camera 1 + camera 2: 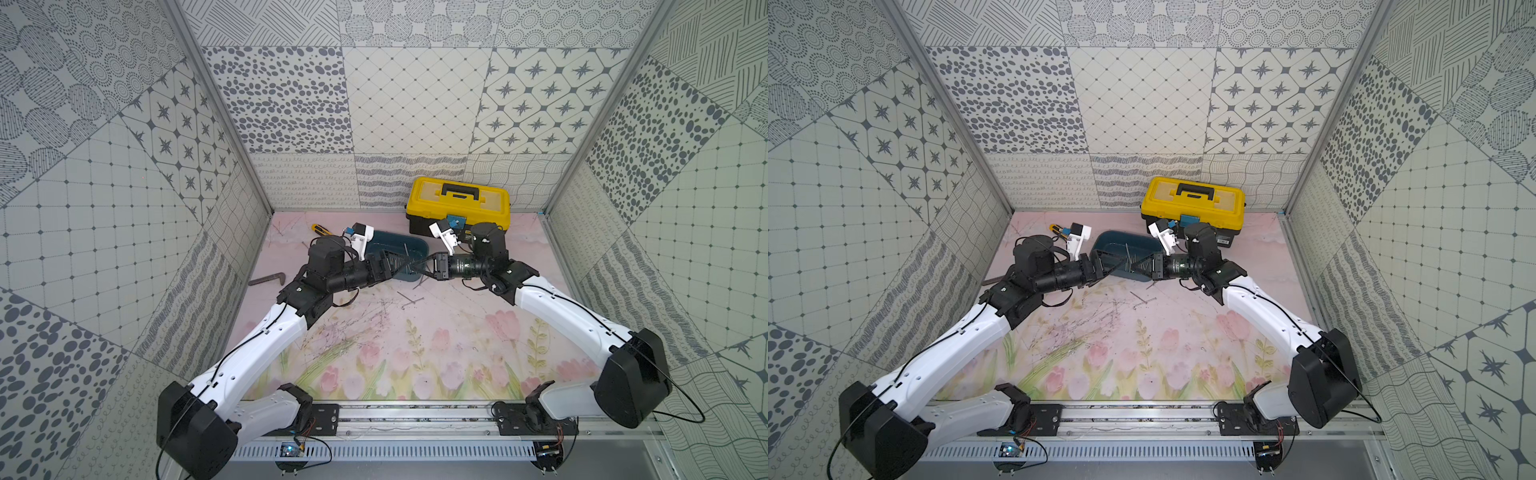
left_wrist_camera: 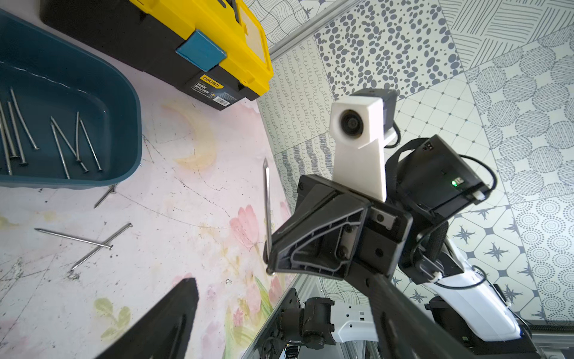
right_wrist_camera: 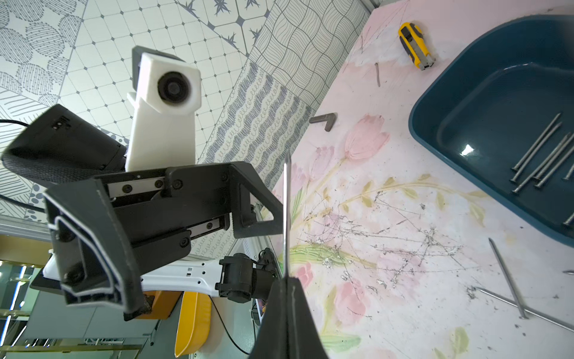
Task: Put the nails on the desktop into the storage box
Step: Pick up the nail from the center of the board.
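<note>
The teal storage box (image 1: 399, 249) (image 1: 1121, 249) sits on the tulip-printed desktop (image 1: 415, 353) with several nails (image 2: 74, 143) lying in it. My right gripper (image 3: 287, 279) (image 1: 424, 266) is shut on one nail (image 3: 287, 202) (image 2: 267, 205), held above the desktop just in front of the box. My left gripper (image 2: 273, 279) (image 1: 395, 264) faces it, jaws wide open, one of its fingers (image 3: 248, 199) close beside the held nail. Two crossed nails (image 2: 84, 241) (image 1: 409, 299) lie on the desktop. A third nail (image 2: 104, 195) rests against the box's near wall.
A yellow-and-black toolbox (image 1: 457, 203) stands behind the box at the back wall. A dark L-shaped bar (image 1: 268, 279) lies at the left wall and a yellow utility knife (image 1: 318, 228) at the back left. Patterned walls close three sides.
</note>
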Motion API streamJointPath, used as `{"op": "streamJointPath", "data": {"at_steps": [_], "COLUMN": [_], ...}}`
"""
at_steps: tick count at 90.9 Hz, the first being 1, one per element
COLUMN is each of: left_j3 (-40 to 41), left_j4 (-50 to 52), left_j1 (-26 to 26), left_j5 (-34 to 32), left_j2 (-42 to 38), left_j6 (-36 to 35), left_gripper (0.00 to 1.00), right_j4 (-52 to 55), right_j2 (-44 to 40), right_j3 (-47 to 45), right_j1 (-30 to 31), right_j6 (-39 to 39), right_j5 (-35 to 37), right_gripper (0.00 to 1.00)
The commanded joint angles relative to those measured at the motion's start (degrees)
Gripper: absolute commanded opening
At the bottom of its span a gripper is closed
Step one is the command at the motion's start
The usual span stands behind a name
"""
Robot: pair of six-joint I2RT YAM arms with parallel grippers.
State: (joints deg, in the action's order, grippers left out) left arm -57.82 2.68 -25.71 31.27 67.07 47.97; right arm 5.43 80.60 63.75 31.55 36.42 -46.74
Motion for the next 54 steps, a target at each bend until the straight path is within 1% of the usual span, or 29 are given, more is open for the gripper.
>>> {"op": "streamJointPath", "data": {"at_steps": [1, 21, 29, 42, 47, 54], "left_j3": [-2.0, -2.5, -2.7, -3.4, -3.6, -3.6], "left_j4": [-5.2, -4.5, -5.1, -5.0, -4.5, -4.1], "left_j1": [-0.5, -0.5, -0.5, -0.5, -0.5, -0.5], "left_j5": [0.8, -0.4, 0.0, 1.1, 1.2, 1.0], "left_j2": [2.0, 3.0, 3.5, 4.7, 5.0, 5.3], "left_j6": [-2.0, -3.0, -3.0, -3.1, -3.2, -3.4], "left_gripper": [0.89, 0.80, 0.71, 0.52, 0.49, 0.49], "right_j4": [-3.3, -7.5, -7.9, -8.3, -8.7, -9.1], "right_j2": [-1.9, -2.2, -2.0, -1.6, -1.5, -1.5], "right_j3": [-0.6, -1.8, -1.9, -1.9, -1.9, -1.9], "right_j1": [0.7, 1.3, 1.3, 1.3, 1.3, 1.4], "right_j6": [1.6, 5.1, 5.7, 6.0, 6.3, 6.5], "right_j5": [-1.9, -2.5, -2.5, -2.7, -2.8, -3.0], "right_gripper": [0.00, 0.00, 0.00, 0.00, 0.00, 0.00]}}
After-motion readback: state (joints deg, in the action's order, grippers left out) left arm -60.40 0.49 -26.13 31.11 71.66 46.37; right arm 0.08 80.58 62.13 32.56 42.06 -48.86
